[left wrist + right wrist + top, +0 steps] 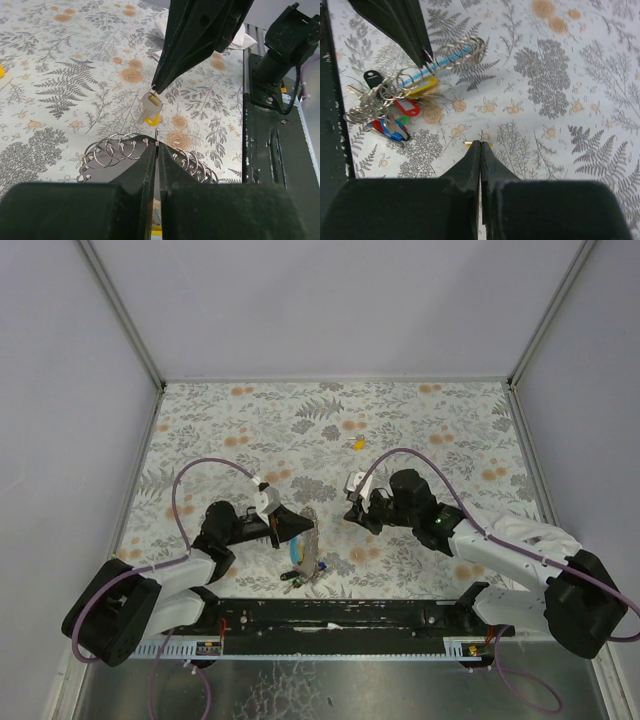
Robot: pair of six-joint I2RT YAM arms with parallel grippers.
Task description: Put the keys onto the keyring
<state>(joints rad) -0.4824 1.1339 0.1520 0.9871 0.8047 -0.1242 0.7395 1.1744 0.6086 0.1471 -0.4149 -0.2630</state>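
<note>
Keyring: the keyring (395,86) hung above the flowered surface (440,430), its silvery loops tangled with black, red, blue and green capped keys. One thin loop stood upright between my left jaws.
Left jaws: closed flat on that loop, pinching it at the very tips.
Right jaws: closed on a yellow key (151,107), held near the keyring on its right side and not touching it.
Spare key: another yellow key (357,443) lay well beyond the keyring.
Doing it well: I judged the key's hole had to meet the loop squarely. Keeping the loop steady and bringing the key in slowly, without twisting, looked safest, since both parts were thin and could slip.
Left arm: my left arm (215,535) lay low, reaching toward the keyring from its left.
Right arm: my right arm (480,545) bent in from the keyring's right, wrist tipped downward.
</note>
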